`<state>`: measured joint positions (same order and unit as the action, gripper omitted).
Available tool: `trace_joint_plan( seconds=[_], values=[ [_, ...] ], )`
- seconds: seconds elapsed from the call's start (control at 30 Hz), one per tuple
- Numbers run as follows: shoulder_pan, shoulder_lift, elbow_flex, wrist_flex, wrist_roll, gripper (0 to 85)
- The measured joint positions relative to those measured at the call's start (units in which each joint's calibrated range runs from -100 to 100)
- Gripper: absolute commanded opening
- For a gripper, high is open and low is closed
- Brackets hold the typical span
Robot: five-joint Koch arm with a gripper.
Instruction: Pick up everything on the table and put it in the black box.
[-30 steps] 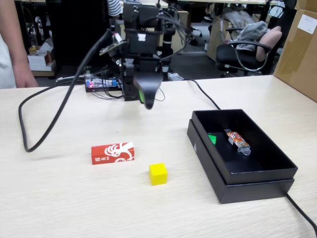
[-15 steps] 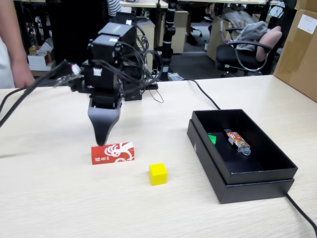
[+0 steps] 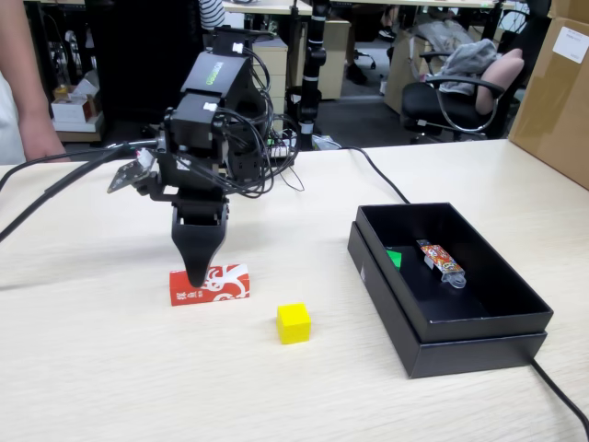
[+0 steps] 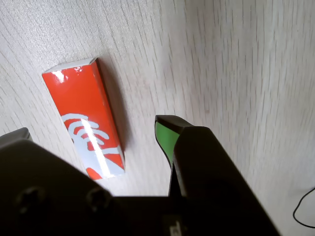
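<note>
- In the wrist view the red carton (image 4: pixel 86 120) lies flat on the desk (image 4: pixel 236 64), just left of the claw (image 4: pixel 93 130) tip that shows; its long axis runs from the upper left toward the claw body at the bottom edge
- One green-padded jaw stands beside the carton's right long side with a strip of bare desk between; a second dark part only peeks in at the left edge, so the carton seems to sit between the jaws, which I judge apart and not yet clamped on anything
- In the fixed view the claw (image 3: pixel 196 276) points straight down, its tip at the carton's (image 3: pixel 210 284) left end, low over it; contact cannot be told
- The carton is glossy red with a white swirl print, crisp-edged and undented
- The yellow cube (image 3: pixel 294 323) sits near, right of and nearer the camera than the claw, apart from the carton
- Farther right, well apart from the claw, the black box (image 3: pixel 433 345) holds the green cube (image 3: pixel 395 258) and a colourful wrapped packet (image 3: pixel 442 261)
- Judgement: the closing must span the carton's short width
</note>
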<state>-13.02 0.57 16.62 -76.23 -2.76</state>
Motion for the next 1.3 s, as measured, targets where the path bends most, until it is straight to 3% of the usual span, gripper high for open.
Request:
trace_joint_plan(
  seconds=[0.8, 0.87, 0.9, 0.97, 1.3],
  values=[
    [0.39, 12.92, 8.49, 0.0, 0.05, 44.7],
    [0.44, 13.68, 8.49, 0.0, 0.05, 41.0],
    [0.44, 13.93, 8.58, 0.0, 0.05, 32.6],
    [0.44, 14.19, 8.58, 0.0, 0.05, 25.1],
    [0.15, 14.31, 11.6, 0.08, 0.34, 24.6]
  ],
)
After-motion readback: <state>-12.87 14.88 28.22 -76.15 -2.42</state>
